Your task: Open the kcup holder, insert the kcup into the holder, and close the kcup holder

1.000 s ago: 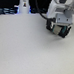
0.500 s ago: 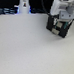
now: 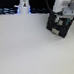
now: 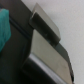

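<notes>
Far left of the exterior view stands a white post [image 3: 23, 4]. On the desk [image 3: 28, 49], right side, I've got the fingers [image 3: 61, 20] at the kcup holder [image 3: 57, 27], prob. opening step. Can't tell finger spread or any hold. Green bit [image 4: 4, 27] in the wrist view, part of the gripper. Next: go on opening the kcup holder.

We see the kcup holder [image 3: 59, 25] standing on the table [image 3: 28, 51] toward the exterior view's right, the pincer [image 3: 62, 18] directly over it. A post [image 3: 23, 3] stands far left, well apart.
</notes>
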